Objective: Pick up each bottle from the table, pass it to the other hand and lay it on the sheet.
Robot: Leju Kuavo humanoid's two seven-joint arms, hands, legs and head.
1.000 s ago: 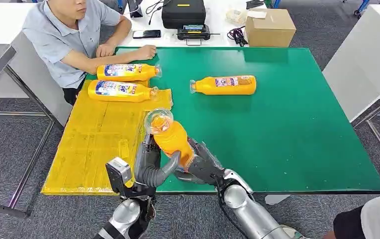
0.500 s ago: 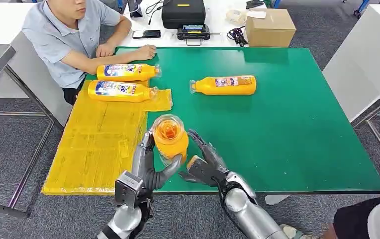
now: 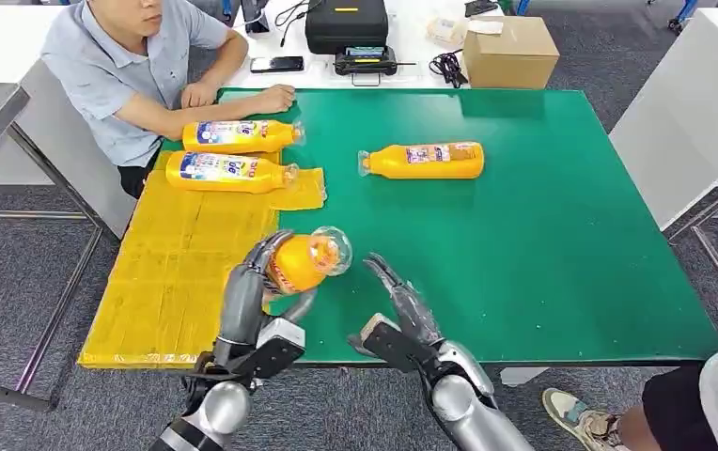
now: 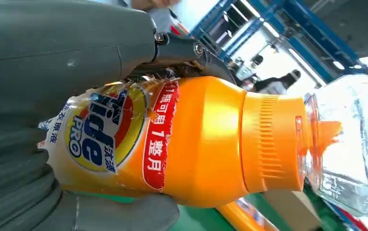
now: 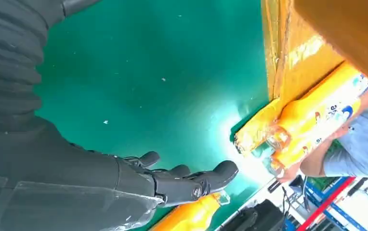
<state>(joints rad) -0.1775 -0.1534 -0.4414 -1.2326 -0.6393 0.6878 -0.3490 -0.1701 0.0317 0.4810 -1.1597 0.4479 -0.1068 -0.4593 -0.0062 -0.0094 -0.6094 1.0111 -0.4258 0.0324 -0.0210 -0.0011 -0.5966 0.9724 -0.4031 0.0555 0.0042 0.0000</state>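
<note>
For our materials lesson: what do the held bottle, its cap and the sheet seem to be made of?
Held bottle: glossy orange plastic, going by its sheen, with a wrinkled film label.
Cap: clear hard plastic, see-through and faceted.
Sheet: shiny yellow, creased; probably plastic film.

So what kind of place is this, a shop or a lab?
Most likely a robot test lab or workshop: a green-covered work table, a black equipment case with cables behind it, and a person sitting by, watching.

Green table [image 3: 562,254] with yellow sheet [image 3: 186,263], four orange bottles [image 3: 423,161].
</note>
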